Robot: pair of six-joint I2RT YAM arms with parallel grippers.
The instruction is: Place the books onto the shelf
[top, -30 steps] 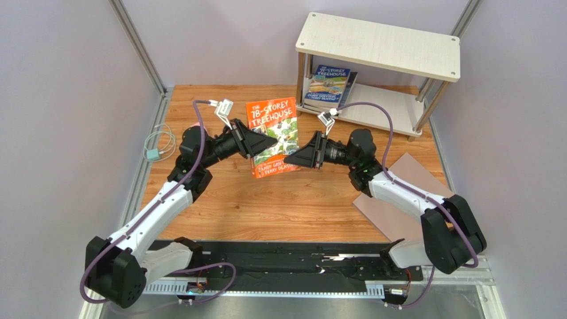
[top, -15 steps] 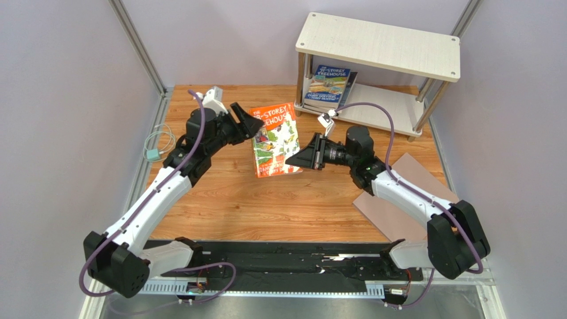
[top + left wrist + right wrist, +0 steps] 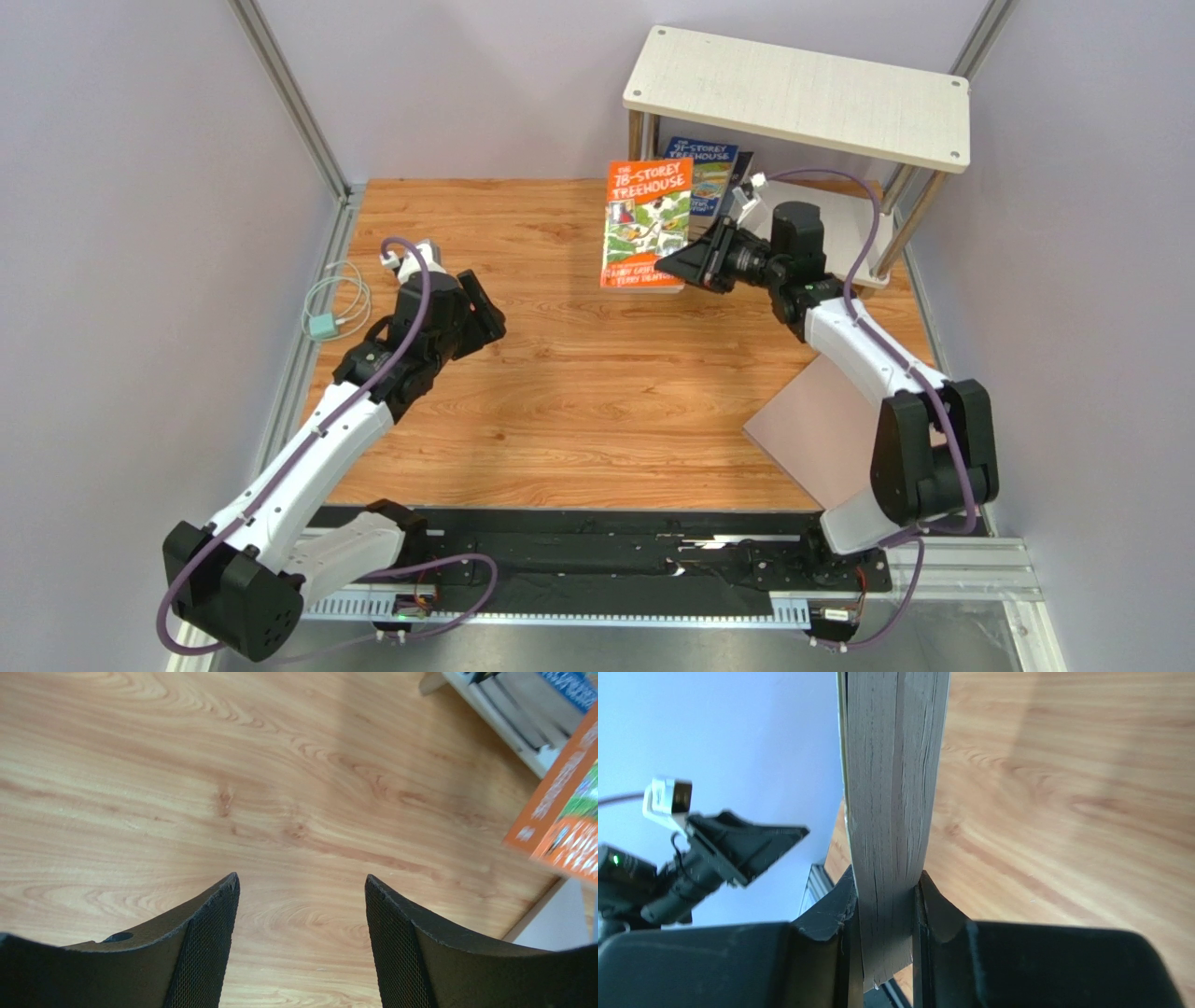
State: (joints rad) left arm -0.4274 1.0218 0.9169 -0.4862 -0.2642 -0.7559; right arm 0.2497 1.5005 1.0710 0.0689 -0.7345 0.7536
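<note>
My right gripper (image 3: 676, 266) is shut on the lower right edge of the orange Treehouse book (image 3: 645, 224) and holds it upright in the air, just left of the shelf (image 3: 800, 95). The right wrist view shows that book's page edge (image 3: 892, 777) pinched between the fingers of the right gripper (image 3: 885, 882). More books (image 3: 701, 161), a blue Treehouse cover in front, lean on the shelf's lower board (image 3: 842, 231). My left gripper (image 3: 488, 319) stands open and empty over the left of the table. The left gripper (image 3: 302, 882) frames bare wood, with the orange book (image 3: 565, 805) far to the right.
A flat brown cardboard sheet (image 3: 828, 434) lies at the table's right edge under the right arm. A coiled cable (image 3: 337, 301) sits off the left edge. Metal frame posts (image 3: 288, 98) stand at the back corners. The left arm (image 3: 703, 861) shows in the right wrist view.
The left gripper opened, let go of the orange book and drew back to the left. The right gripper closed on the book and carried it back and right, up to the shelf.
</note>
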